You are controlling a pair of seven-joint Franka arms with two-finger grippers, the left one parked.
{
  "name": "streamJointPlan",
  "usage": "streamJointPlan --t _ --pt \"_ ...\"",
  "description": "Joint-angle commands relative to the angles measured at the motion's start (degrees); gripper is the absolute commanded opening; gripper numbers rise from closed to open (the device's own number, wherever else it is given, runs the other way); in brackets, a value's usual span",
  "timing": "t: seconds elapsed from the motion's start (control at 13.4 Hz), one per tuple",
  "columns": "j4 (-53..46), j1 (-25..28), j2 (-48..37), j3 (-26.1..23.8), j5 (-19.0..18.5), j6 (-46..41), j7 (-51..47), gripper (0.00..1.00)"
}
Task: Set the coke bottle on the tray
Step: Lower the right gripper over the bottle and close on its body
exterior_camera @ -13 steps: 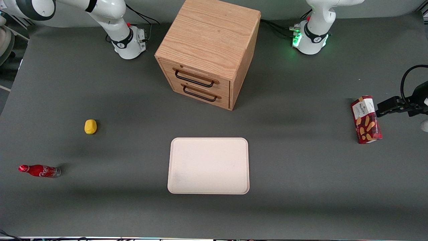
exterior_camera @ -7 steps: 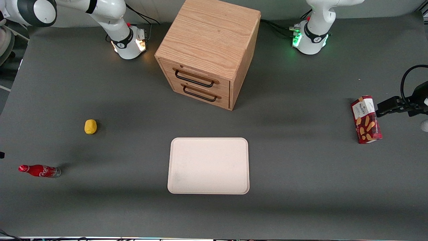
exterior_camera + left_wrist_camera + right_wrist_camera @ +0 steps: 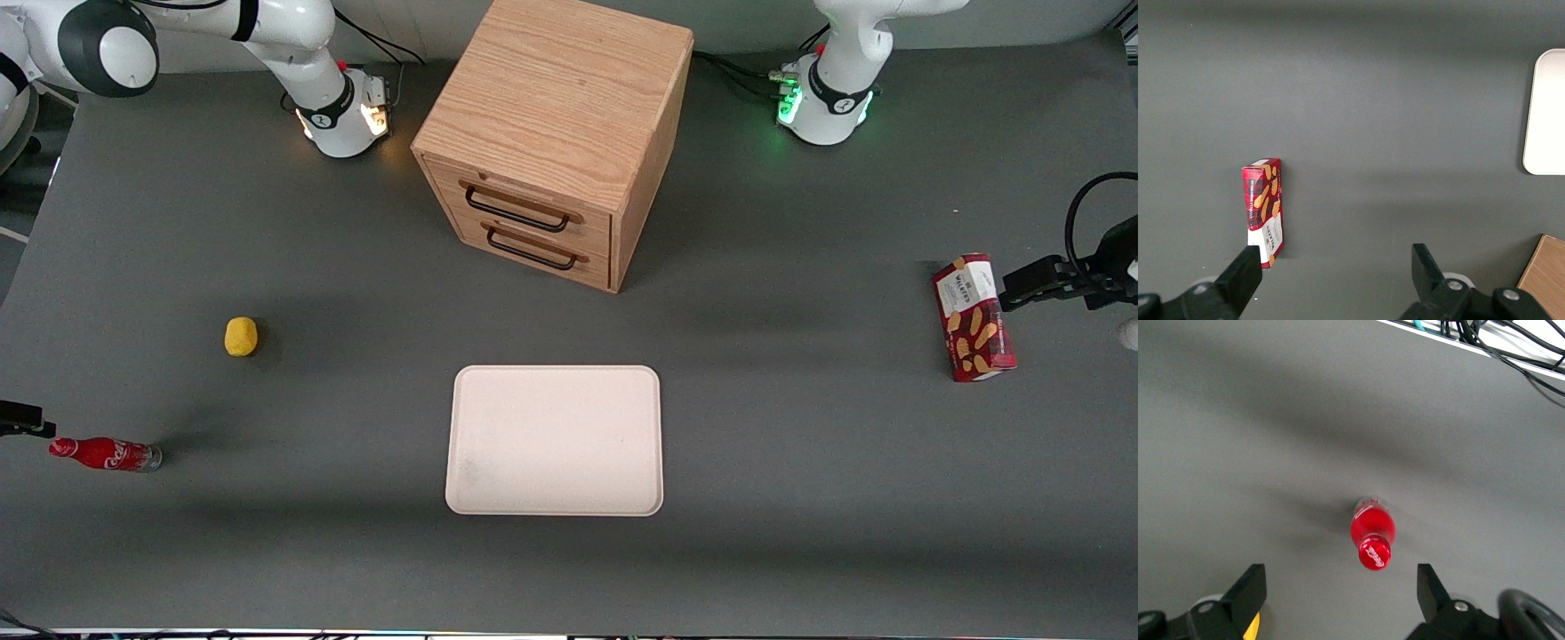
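The coke bottle [image 3: 105, 453] is a slim red bottle with a red cap, lying on its side on the grey table toward the working arm's end. From the right wrist view I look down on the coke bottle [image 3: 1372, 532] and its cap. My gripper [image 3: 1339, 595] hangs above the table and is open, with the cap just ahead of the gap between its fingers and nothing held. In the front view only a black tip of the gripper [image 3: 21, 418] shows, close to the cap. The cream tray [image 3: 556, 440] lies flat at the table's middle, far from the bottle.
A wooden two-drawer cabinet [image 3: 556, 133] stands farther from the front camera than the tray. A small yellow object [image 3: 240, 336] lies between bottle and cabinet. A red snack box [image 3: 973, 317] stands toward the parked arm's end. Cables [image 3: 1485, 333] run past the table edge.
My gripper has come into the front view beside the bottle's cap; one second ago it was out of that view. The bottle and tray have not moved.
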State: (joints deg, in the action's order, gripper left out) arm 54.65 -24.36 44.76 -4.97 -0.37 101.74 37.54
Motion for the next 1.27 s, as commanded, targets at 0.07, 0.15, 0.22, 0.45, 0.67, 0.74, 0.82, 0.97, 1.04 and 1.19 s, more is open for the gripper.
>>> streamJointPlan --t 0.07,0.15,0.22,0.45,0.67,0.74,0.82,0.97,1.04,1.19 --pt "-1.2 0.6 2.8 0.2 -1.8 3.1 1.1 1.00" --pt "-1.2 0.6 3.3 0.2 -2.5 3.5 1.1 1.00" --pt "-1.2 0.7 3.8 0.2 -2.7 4.5 1.1 1.00" --pt "-0.3 0.6 5.2 0.2 -3.5 6.4 1.1 1.00" --pt "1.9 0.6 5.4 0.3 -5.1 8.2 1.1 1.00" --pt "2.5 0.6 5.4 0.3 -5.2 8.3 1.2 1.00" --pt "2.8 0.6 5.4 0.3 -5.3 8.3 1.2 1.00" --pt "2.9 0.6 5.4 0.3 -6.3 8.3 1.2 1.00" --pt "2.9 0.6 5.4 0.3 -6.3 8.3 1.1 1.00" --pt "2.9 0.6 5.4 0.3 -6.4 8.3 1.1 1.00"
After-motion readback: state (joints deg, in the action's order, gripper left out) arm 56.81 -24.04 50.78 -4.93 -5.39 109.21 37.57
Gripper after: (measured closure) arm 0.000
